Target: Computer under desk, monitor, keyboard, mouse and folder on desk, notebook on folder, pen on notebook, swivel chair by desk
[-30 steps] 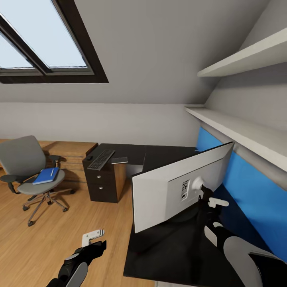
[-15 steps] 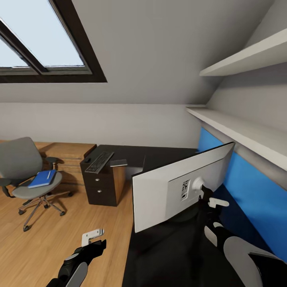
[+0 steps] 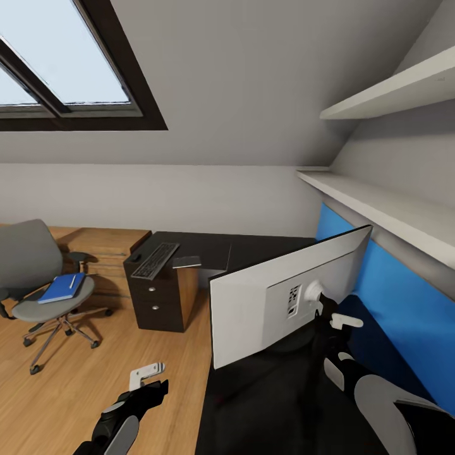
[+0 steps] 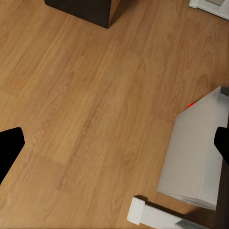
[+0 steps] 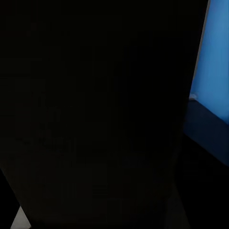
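The right claw [image 3: 331, 318] sits against the black arm behind the monitor [image 3: 278, 297], whose white back faces the head camera as the claw holds it up over the glossy black counter [image 3: 265, 392]. The right wrist view is almost wholly dark, with only a strip of the blue wall panel [image 5: 217, 62] at one edge — the head view shows that same panel [image 3: 404, 316] running just beyond the claw, under two pale shelves [image 3: 379, 202].

The left claw [image 3: 146, 376] hangs low over the wood floor [image 3: 76, 392], nearer the robot than the counter's drawer unit [image 3: 158, 297]. Its wrist view shows the black fingertips [image 4: 9, 145] spread wide apart with nothing between them, and below them the pale computer [image 4: 198, 152] standing on the floor [image 4: 86, 95] — a box the head view does not reveal.

Well beyond the left claw, the keyboard [image 3: 155, 260] lies on the counter's far wing, the mouse [image 3: 135, 258] at its outer side and the notebook [image 3: 187, 261] at the other. Farther out stands the swivel chair [image 3: 38, 278], the blue folder [image 3: 62, 287] on its seat with the pen [image 3: 72, 282] on top. A skylight [image 3: 57, 63] cuts the sloped ceiling.
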Controlling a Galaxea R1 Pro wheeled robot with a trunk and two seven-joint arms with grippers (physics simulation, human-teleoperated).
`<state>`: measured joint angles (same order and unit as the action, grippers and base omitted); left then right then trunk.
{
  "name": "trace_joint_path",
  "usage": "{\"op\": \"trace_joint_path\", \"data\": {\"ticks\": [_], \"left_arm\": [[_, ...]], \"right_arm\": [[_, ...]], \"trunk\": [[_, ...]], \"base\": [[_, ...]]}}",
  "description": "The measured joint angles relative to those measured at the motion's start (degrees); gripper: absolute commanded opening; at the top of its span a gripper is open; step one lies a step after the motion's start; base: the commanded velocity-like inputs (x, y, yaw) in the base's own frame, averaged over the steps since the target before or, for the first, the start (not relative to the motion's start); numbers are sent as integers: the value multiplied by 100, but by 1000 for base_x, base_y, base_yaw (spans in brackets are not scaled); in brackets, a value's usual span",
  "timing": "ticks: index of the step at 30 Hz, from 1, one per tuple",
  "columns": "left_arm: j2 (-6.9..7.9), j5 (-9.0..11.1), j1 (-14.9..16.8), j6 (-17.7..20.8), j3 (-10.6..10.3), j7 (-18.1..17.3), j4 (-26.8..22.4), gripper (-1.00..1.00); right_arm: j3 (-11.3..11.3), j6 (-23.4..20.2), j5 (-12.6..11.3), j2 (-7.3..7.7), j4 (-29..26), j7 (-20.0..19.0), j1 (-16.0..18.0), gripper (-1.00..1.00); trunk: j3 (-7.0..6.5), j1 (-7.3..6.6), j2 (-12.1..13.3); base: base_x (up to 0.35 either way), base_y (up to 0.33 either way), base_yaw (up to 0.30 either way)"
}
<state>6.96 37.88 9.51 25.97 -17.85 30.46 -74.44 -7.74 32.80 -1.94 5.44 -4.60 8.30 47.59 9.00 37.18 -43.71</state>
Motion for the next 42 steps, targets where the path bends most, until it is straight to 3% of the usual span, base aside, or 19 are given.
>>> {"op": "trace_joint_path", "data": {"ticks": [5, 42], "left_arm": [[-1, 0, 1, 1, -5, 5, 2, 100], [0, 9, 0, 8, -1, -9, 1, 100]], "right_arm": [[-57, -14, 83, -2, -6, -8, 2, -100], [-25, -13, 46, -8, -4, -4, 2, -100]], "trunk": [[-1, 0, 0], [-1, 0, 0]], "base": [[3, -78, 0], [0, -38, 0]]}}
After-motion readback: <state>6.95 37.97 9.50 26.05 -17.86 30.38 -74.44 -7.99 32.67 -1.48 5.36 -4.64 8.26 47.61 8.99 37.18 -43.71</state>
